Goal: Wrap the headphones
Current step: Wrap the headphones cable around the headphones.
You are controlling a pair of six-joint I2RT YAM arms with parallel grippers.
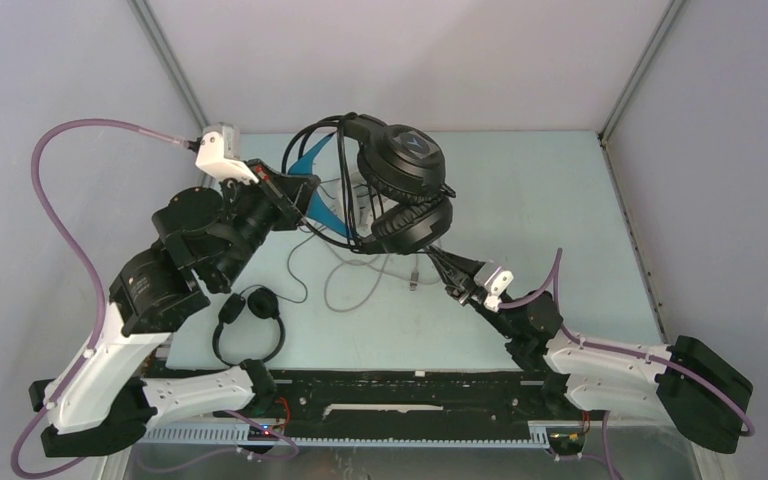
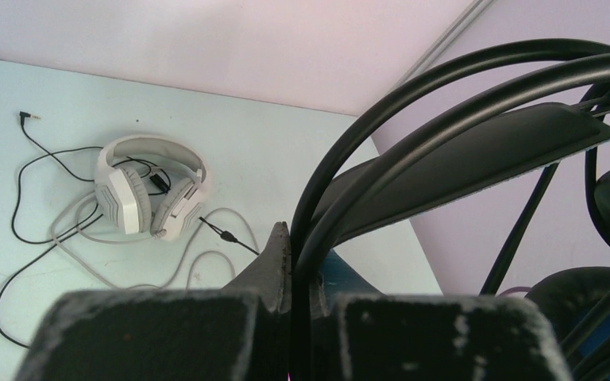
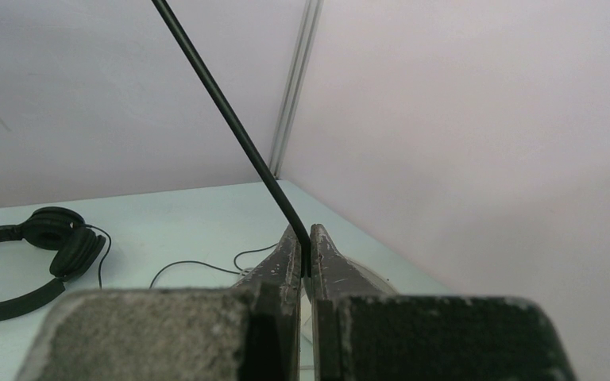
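Black headphones [image 1: 405,185] hang aloft, left gripper [image 2: 294,262] clamped on the headband [image 2: 461,151], right gripper [image 3: 303,252] pinching the cable [image 3: 230,119] taut, likely for winding.

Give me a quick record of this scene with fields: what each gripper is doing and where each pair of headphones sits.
left gripper: shut on the headband of the bulky black headphones, holding them above the table
right gripper: shut on a black cable that slants up to the left from its fingers
white headphones: lying on the table, not held
small black headphones: flat on the table beside the left arm, not held
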